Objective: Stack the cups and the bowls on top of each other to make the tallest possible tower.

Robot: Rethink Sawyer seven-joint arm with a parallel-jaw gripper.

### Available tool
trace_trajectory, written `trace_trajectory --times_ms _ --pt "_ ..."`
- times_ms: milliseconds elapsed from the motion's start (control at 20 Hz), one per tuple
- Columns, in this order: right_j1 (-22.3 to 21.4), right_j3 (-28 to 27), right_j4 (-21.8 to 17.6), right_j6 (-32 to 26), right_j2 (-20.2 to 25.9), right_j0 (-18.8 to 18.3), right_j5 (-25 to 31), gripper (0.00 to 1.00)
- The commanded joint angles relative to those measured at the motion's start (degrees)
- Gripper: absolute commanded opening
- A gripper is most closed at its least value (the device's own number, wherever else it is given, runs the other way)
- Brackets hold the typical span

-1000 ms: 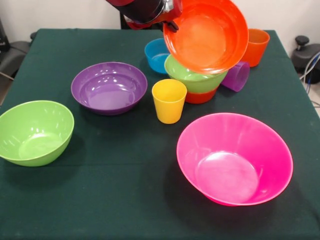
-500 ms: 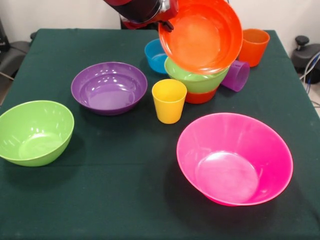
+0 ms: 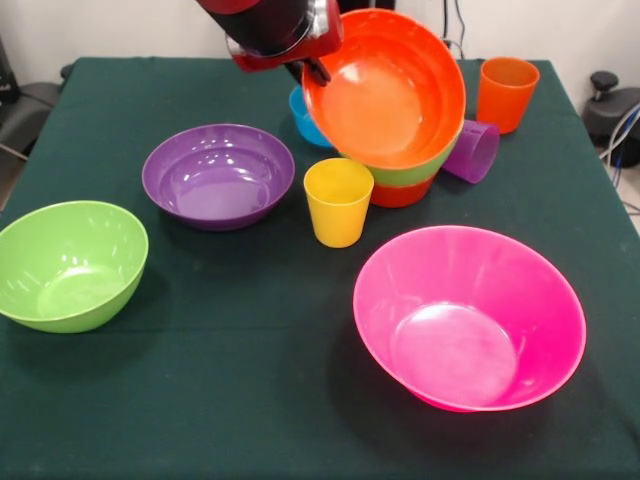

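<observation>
My gripper (image 3: 316, 68) is shut on the left rim of the large orange bowl (image 3: 385, 90) and holds it tilted, its opening toward the camera. The bowl sits low over a green bowl (image 3: 408, 174) that nests in the small orange bowl (image 3: 402, 193). The small blue bowl (image 3: 303, 118) is mostly hidden behind the large orange bowl. The yellow cup (image 3: 338, 201) stands just in front of the stack. The purple cup (image 3: 474, 151) lies on its side to the right, and the orange cup (image 3: 506, 93) stands behind it. The huge pink bowl (image 3: 468, 316) sits at the front right.
A purple bowl (image 3: 218, 175) sits left of centre and a second green bowl (image 3: 68, 263) at the front left edge. All rest on a dark green tablecloth (image 3: 250, 350).
My gripper has carried the large orange bowl left and down, so it now covers most of the green bowl and the small blue bowl.
</observation>
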Motion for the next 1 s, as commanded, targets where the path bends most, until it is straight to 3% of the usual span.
trace_trajectory --times_ms 50,250,750,950,1000 --pt "0.6 5.2 -2.5 -4.4 4.9 -1.2 -8.2 0.0" --pt "2.2 4.5 -2.0 -4.3 5.7 -1.4 -8.7 0.0" --pt "-0.2 11.5 -1.1 -4.7 7.2 -4.5 -9.8 0.0" --pt "0.8 10.4 -1.6 -4.0 7.5 -4.7 -9.5 0.0" --pt "1.5 8.1 -1.7 -3.5 7.5 -4.0 -8.4 0.0"
